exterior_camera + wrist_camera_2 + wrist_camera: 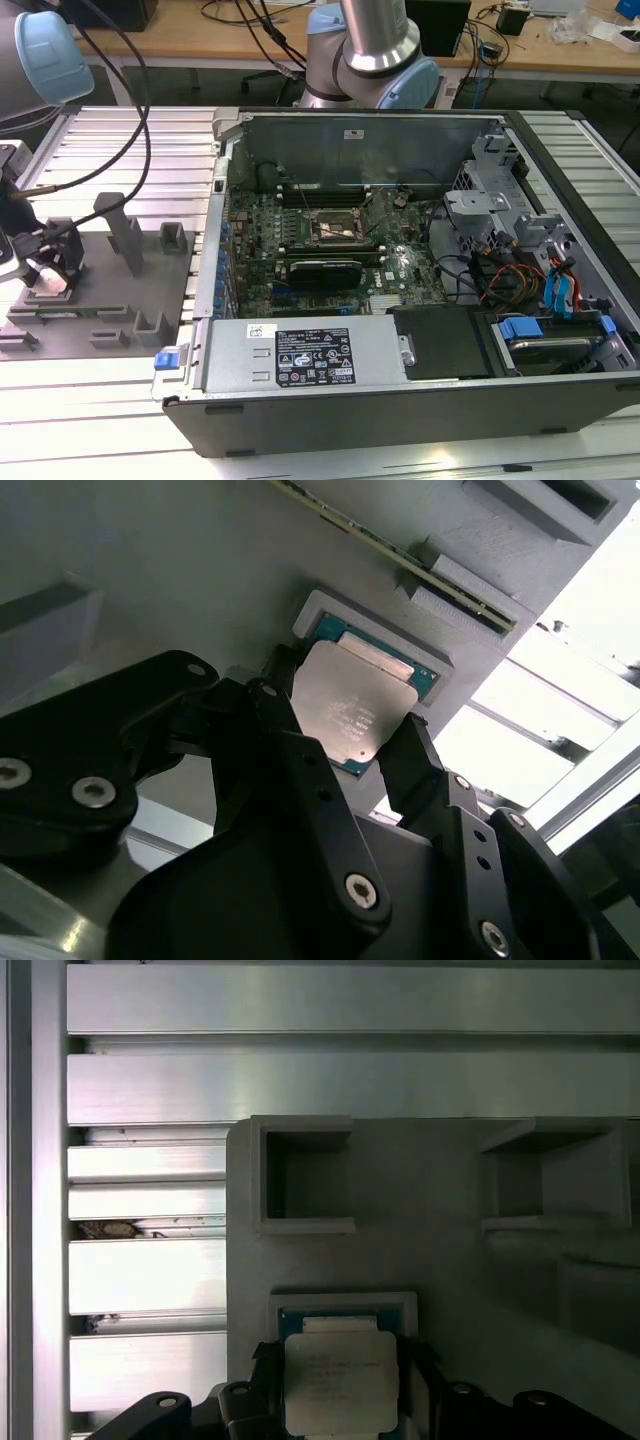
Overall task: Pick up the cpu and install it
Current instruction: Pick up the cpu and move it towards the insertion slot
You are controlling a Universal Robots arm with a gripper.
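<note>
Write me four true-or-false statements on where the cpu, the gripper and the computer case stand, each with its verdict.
1. The motherboard socket lies inside the open computer case. True.
2. The cpu is seated in that socket. False: it is at the grey fixture, outside the case.
3. The gripper is right at the cpu. True.
4. The gripper hangs over the socket. False: it is at the fixture, on the exterior view's left.

Little legible text beyond marks such as "CE" on the case's label.
</note>
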